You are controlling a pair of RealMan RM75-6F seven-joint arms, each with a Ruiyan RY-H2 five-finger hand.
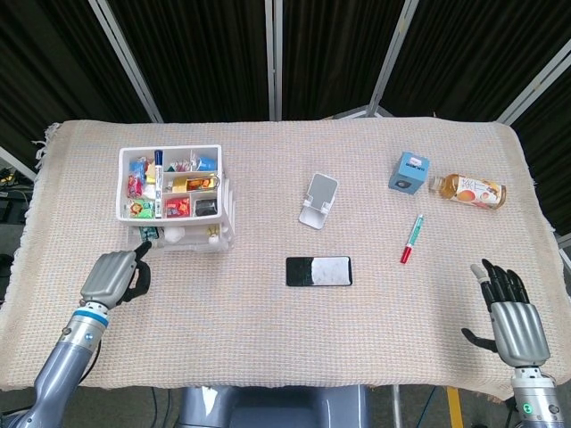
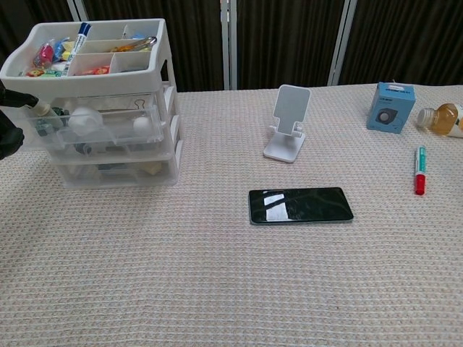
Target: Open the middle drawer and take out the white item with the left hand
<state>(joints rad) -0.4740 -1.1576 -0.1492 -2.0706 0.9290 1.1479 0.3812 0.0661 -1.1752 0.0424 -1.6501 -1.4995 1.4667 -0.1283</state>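
A white three-drawer organiser [image 1: 219,192] [image 2: 168,94], its top tray full of small colourful items, stands at the left of the table. Its clear middle drawer [image 2: 108,123] holds round white items [image 2: 83,116] among other bits. My left hand [image 1: 114,278] [image 2: 7,134] sits just in front of the unit's left corner with its fingers curled in. One extended fingertip [image 1: 143,248] touches the middle drawer's front corner. My right hand [image 1: 510,312] hovers over the table's front right with its fingers spread, holding nothing.
A white phone stand [image 1: 318,200] and a black phone [image 1: 318,271] lie mid-table. A red-and-green marker [image 1: 411,239], a blue box [image 1: 409,171] and a lying bottle [image 1: 470,190] are on the right side.
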